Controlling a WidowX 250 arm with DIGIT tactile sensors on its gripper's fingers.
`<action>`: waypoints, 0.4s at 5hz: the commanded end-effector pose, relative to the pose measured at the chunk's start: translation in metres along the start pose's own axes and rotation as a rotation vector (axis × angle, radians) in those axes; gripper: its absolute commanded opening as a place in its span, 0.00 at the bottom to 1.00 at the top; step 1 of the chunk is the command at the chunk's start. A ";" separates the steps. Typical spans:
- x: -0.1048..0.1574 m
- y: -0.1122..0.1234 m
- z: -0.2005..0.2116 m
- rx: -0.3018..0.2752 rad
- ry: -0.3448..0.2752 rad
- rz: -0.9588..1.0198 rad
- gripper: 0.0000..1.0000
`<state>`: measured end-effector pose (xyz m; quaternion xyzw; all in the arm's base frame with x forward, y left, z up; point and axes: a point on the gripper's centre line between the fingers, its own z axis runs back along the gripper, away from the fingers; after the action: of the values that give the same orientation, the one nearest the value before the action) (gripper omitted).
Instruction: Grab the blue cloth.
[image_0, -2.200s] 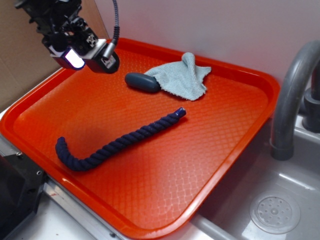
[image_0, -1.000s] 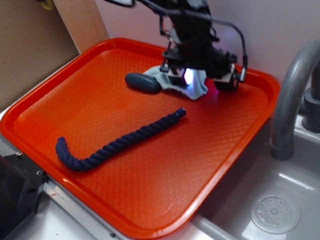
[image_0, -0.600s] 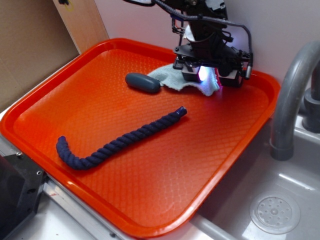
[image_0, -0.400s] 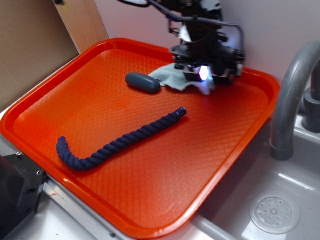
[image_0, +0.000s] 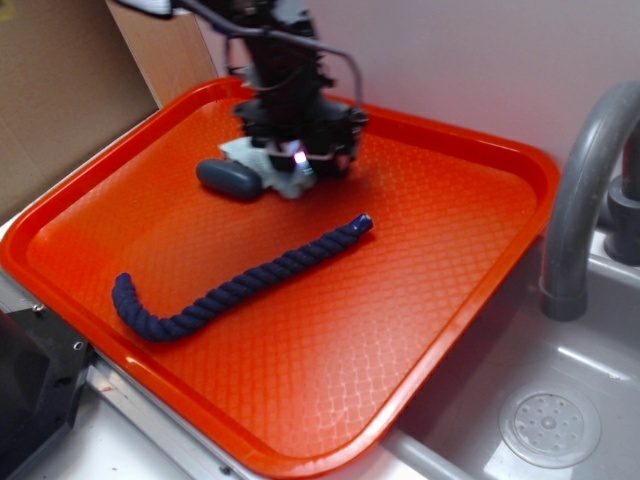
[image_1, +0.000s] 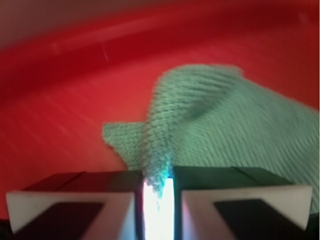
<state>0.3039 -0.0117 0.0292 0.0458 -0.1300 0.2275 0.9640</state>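
Now my end effector (image_1: 159, 192) is clamped on a fold of the cloth (image_1: 220, 130): in the wrist view the two fingers (image_1: 75, 200) stand nearly together, with a pinched ridge of the knit running up between them and a bright light glowing in the narrow gap. The rest of the cloth spreads out behind the pinch, over the red tray floor. From the exterior view I see the end effector (image_0: 297, 160) low over the far middle part of the tray (image_0: 450, 300), with only a pale scrap of the cloth (image_0: 275, 172) showing under the black arm. A dark lump (image_0: 229, 179) lies just beside the cloth on its left; I cannot tell whether they touch. The rope (image_0: 240, 282) stretches across the tray's middle, apart from the cloth, hooked at its end near the tray's left edge. At the right sit a grey faucet (image_0: 580, 200) and a sink (image_0: 550, 425).
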 end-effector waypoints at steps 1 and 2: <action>0.022 0.016 0.096 -0.216 0.072 -0.058 0.00; 0.025 0.027 0.145 -0.303 0.196 -0.192 0.00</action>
<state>0.2719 -0.0084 0.1557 -0.1068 -0.0312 0.1195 0.9866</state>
